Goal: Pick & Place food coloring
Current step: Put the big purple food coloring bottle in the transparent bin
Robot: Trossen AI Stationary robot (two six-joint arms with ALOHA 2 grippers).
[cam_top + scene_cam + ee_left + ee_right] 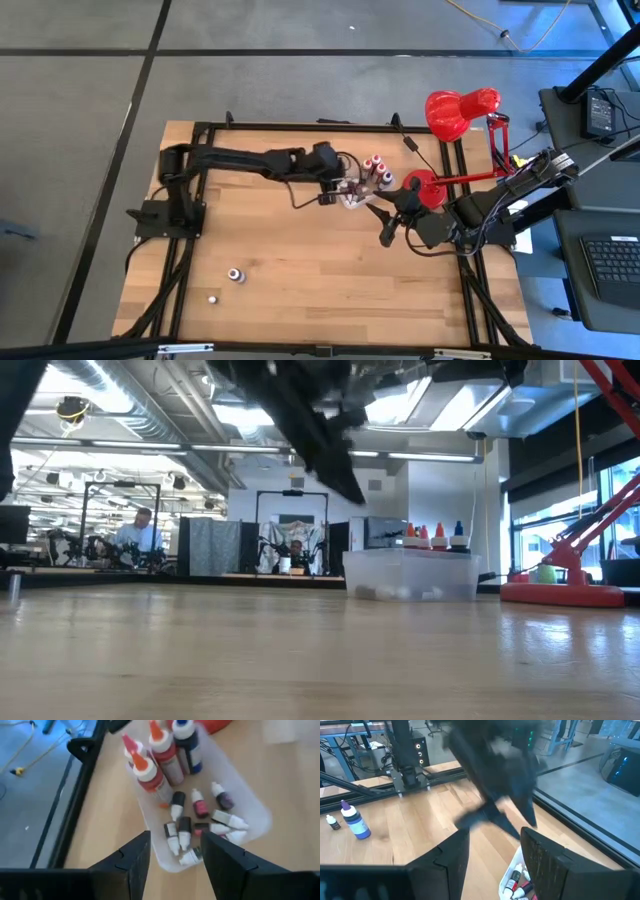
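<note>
1. 2 grippers meet over the clear plastic tub [352,198], which sits beside the round base of the red desk lamp [462,110].
2. The left gripper [172,857] hangs above the tub with its 2 dark fingers [131,862] spread apart and nothing between them.
3. Inside the tub lie several tiny food coloring bottles [200,827], mostly on their sides, with white caps and dark, red or purple bodies.
4. 4 larger dropper bottles [167,755] stand upright at the tub's far end, 3 red with orange or pink tips and 1 dark blue with a white cap.
5. The right gripper [490,857] hovers near the tub on the lamp side, fingers parted and empty; its wrist view looks down on white-capped bottles in the tub's corner.
6. 2 more bottles stand well apart from the tub, toward the table's near-left corner: a blue one with a white cap [236,274] and a tiny dark one [212,298].
7. In the low view the tub [410,575] rests on the wooden table [300,650], with coloured bottle tips showing above its rim.
</note>
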